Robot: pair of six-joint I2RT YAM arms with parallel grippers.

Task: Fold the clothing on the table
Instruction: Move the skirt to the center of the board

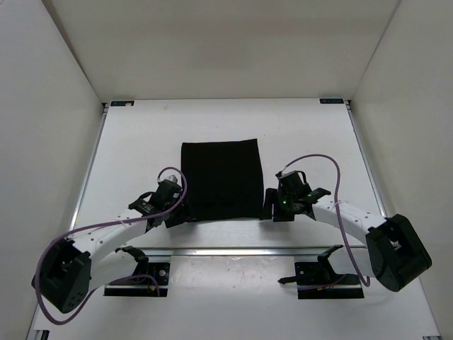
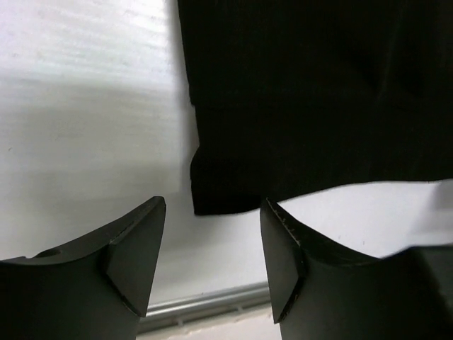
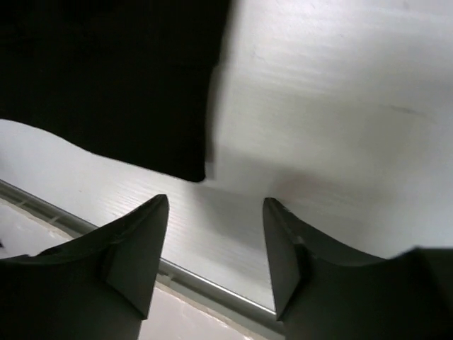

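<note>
One clothing [image 1: 221,179], one table [image 1: 134,149], left claw [image 2: 212,209] spread, right claw [image 3: 216,205] spread

My top camera looks steeply down from above and behind the arm bases [image 1: 138,275], far enough back to take in the whole tabletop [image 1: 141,142], with the clothing [image 1: 221,180] near its middle. My left wrist camera sits low and close, looking out past the left fingers [image 2: 138,248] at the clothing's near left corner. My right wrist camera, equally close, looks past the right fingers [image 3: 138,248] at the near right corner. All three views share the clothing's near edge.
</note>
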